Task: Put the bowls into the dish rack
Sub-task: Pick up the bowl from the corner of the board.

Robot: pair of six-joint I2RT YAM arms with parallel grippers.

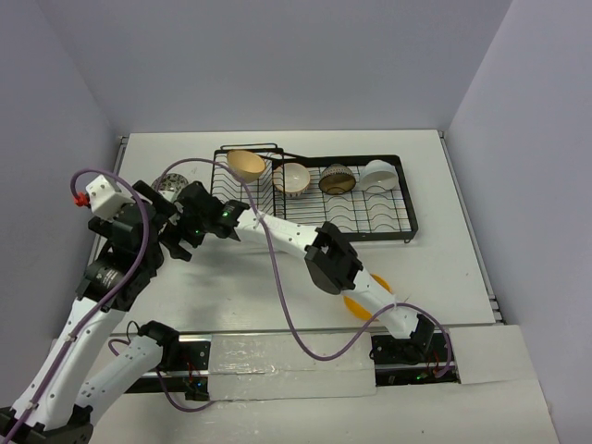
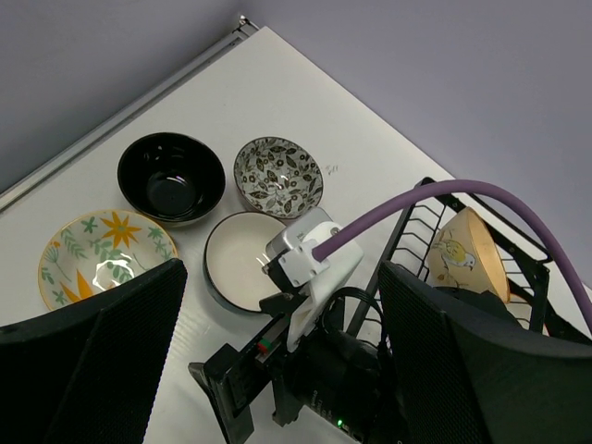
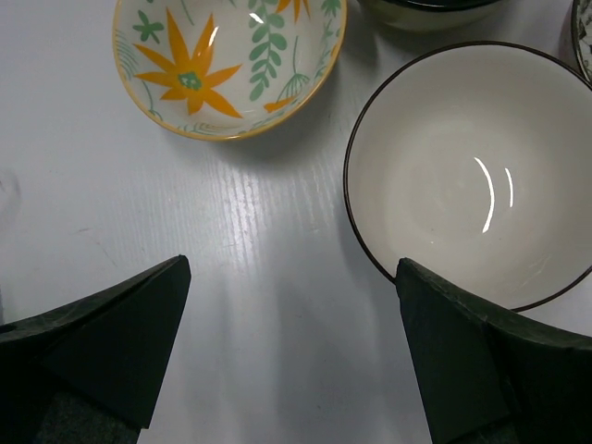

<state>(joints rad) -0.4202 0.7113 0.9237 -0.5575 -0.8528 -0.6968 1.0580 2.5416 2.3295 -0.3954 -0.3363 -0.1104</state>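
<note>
The black wire dish rack (image 1: 370, 218) holds a tan bowl (image 1: 246, 165), a white-and-brown bowl (image 1: 291, 178), a brown bowl (image 1: 336, 180) and a white bowl (image 1: 377, 174). Left of the rack, on the table, sit a black bowl (image 2: 171, 176), a patterned greyish bowl (image 2: 277, 174), a floral cream bowl (image 3: 227, 55) and a cream bowl with a dark rim (image 3: 472, 176). My right gripper (image 3: 291, 342) is open and empty, low over the table, its right finger at the cream bowl's rim. My left gripper (image 2: 277, 370) is open and empty, above the right wrist.
An orange-yellow bowl (image 1: 363, 298) lies near the front edge, partly under my right arm. The right arm stretches across the table in front of the rack. The tan bowl shows a bird print in the left wrist view (image 2: 467, 254).
</note>
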